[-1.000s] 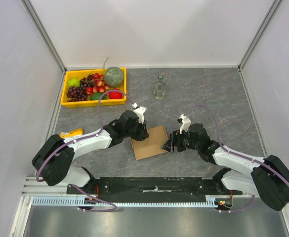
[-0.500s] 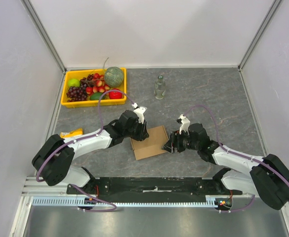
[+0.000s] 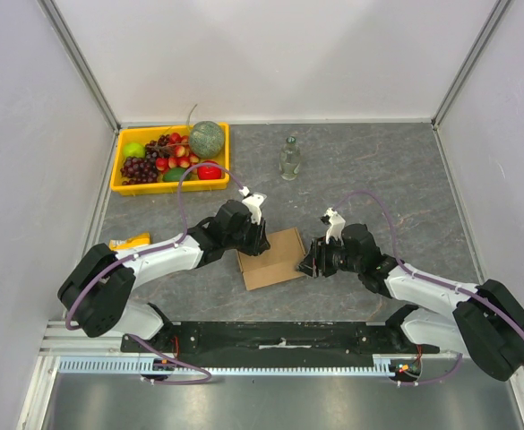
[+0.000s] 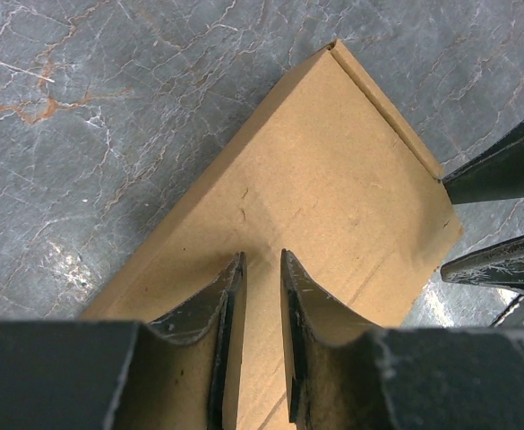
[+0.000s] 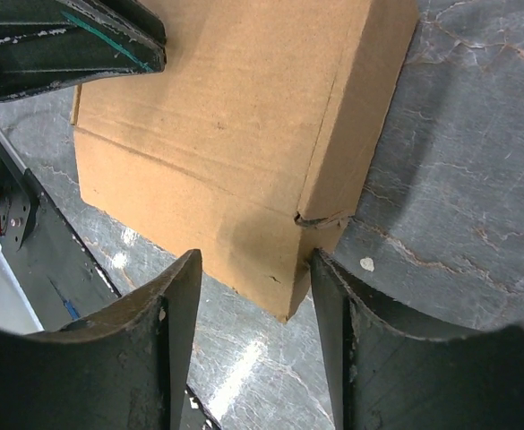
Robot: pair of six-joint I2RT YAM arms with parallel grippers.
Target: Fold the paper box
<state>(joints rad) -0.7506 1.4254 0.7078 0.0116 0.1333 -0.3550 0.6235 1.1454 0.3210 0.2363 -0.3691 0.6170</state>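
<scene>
straddling paper box (image 5: 244, 116) corner: right hand (image 5: 254, 258); left hand (image 4: 262, 258) above.

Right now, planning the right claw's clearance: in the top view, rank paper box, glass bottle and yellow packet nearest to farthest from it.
1. paper box, right at the right claw.
2. glass bottle, toward the back.
3. yellow packet, far left.

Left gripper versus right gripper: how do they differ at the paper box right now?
Opening: the left gripper has its fingers nearly together, with only a narrow slit between them; the right gripper has its fingers wide apart.
Place: the left gripper sits over the top face of the paper box; the right gripper straddles one corner, a finger on each side.
Shared: both meet the box from opposite sides, and neither shows a sure grip.
</scene>
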